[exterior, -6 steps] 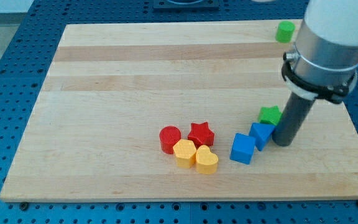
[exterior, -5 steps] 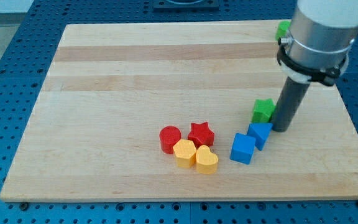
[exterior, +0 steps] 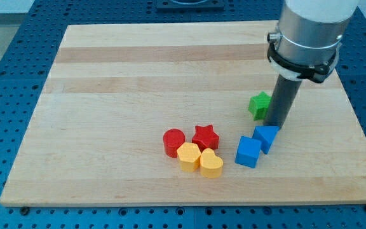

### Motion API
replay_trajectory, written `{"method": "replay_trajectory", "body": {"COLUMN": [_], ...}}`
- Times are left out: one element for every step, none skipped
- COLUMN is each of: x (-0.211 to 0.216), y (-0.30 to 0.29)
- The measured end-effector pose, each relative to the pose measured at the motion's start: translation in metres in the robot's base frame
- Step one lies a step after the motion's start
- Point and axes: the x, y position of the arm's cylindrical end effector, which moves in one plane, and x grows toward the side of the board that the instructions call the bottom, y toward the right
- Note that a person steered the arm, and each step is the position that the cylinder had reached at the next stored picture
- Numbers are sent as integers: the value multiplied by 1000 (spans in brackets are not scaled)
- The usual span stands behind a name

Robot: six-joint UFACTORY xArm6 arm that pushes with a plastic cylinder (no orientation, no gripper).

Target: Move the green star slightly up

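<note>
The green star (exterior: 258, 105) lies on the wooden board (exterior: 138, 76), right of centre. My tip (exterior: 274, 126) stands just to its lower right, touching or nearly touching it. The rod rises from there to the grey arm body at the view's top right. A blue block (exterior: 267, 137) sits directly below my tip.
A blue cube (exterior: 248, 152) lies left of and below the other blue block. A red cylinder (exterior: 173, 142), a red star (exterior: 205, 136), a yellow hexagon-like block (exterior: 189, 156) and a yellow heart (exterior: 211, 164) cluster at bottom centre. The arm body hides the top right corner.
My tip moved up and to the left, pushing the green star up and left, away from the blue block. The arm now hides the green block at the top right.
</note>
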Motion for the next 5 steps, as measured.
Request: {"method": "replay_trajectory", "body": {"x": [0,0,-7,-20,-20], "y": [-10,-36,-39,-32,-31]}}
